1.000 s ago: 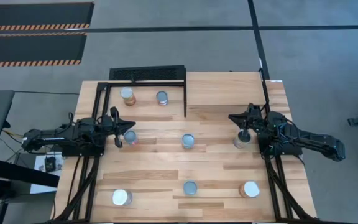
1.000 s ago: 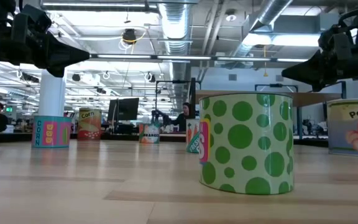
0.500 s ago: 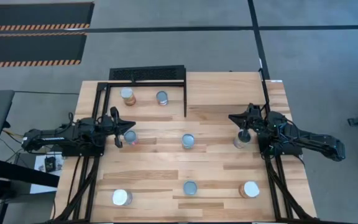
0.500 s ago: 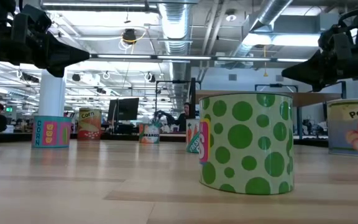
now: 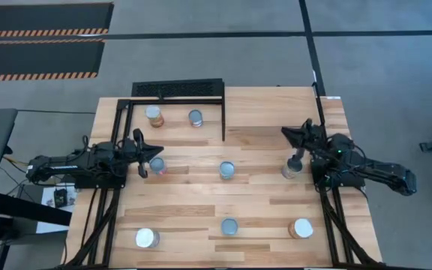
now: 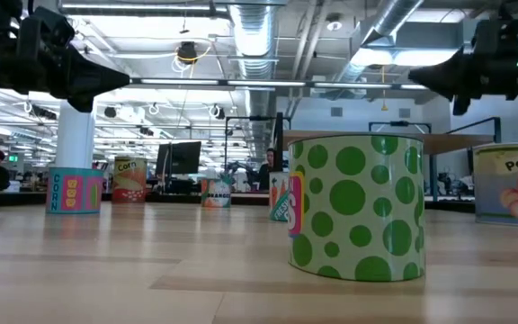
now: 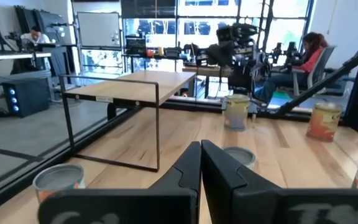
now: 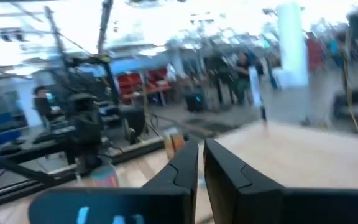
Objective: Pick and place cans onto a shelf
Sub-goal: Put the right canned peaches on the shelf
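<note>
Two cans [image 5: 154,115] sit left of the black-framed wooden shelf [image 5: 178,90] at the table's far edge while six remain spread over the table [image 5: 201,217], and both the left gripper [image 5: 142,155] and right gripper [image 5: 295,159] are closed and empty, beside cans.

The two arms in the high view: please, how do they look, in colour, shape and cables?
Both arms are black and jointed, built of chunky segments. The left arm has thin cables trailing from its base end off the table edge. The right arm shows a small green light. Each ends in a pincer with two slim black fingers, wedge-shaped in the left wrist view. No markings are legible.
</note>
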Motion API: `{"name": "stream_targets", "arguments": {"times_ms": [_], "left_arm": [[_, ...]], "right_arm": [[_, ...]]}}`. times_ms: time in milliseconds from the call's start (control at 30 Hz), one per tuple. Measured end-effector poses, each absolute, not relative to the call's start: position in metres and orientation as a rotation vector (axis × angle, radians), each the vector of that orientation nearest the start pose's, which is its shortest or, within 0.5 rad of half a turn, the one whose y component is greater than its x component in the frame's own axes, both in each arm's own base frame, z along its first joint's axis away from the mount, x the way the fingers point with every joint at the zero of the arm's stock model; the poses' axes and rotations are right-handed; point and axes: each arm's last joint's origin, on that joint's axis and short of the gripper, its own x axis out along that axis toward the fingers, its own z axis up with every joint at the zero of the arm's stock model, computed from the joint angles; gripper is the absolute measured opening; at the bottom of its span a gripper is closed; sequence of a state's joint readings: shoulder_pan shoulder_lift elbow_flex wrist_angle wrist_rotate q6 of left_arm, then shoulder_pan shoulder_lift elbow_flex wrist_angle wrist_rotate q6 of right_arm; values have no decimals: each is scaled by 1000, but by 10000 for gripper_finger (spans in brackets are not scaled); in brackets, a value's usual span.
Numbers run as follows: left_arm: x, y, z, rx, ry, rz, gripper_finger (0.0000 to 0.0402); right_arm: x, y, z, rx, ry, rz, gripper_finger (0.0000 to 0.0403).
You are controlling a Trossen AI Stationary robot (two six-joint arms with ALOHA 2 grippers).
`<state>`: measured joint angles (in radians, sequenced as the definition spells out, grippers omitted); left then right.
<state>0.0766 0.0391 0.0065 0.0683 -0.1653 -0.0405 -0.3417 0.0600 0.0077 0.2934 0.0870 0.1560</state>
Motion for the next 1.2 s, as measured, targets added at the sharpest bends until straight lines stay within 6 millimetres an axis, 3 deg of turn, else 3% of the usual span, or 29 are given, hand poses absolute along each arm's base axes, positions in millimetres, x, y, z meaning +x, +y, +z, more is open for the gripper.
{"name": "stream_targets", "arguments": {"times_ms": [100,367,767,1000,1200], "left_arm": [[99,13,169,-69,-44,242,0],[99,13,168,-76,-37,243,0],[99,13,168,-73,-37,243,0],[99,13,168,-72,-35,245,0],[99,13,168,-65,-33,248,0]], "right_arm": [[91,-34,197,33,-265,-399,12],[101,-32,234,-65,-248,-435,6],[171,-15,283,-168,-26,-334,3],[219,2,285,-106,268,-236,2],[241,27,278,94,668,-226,1]]}}
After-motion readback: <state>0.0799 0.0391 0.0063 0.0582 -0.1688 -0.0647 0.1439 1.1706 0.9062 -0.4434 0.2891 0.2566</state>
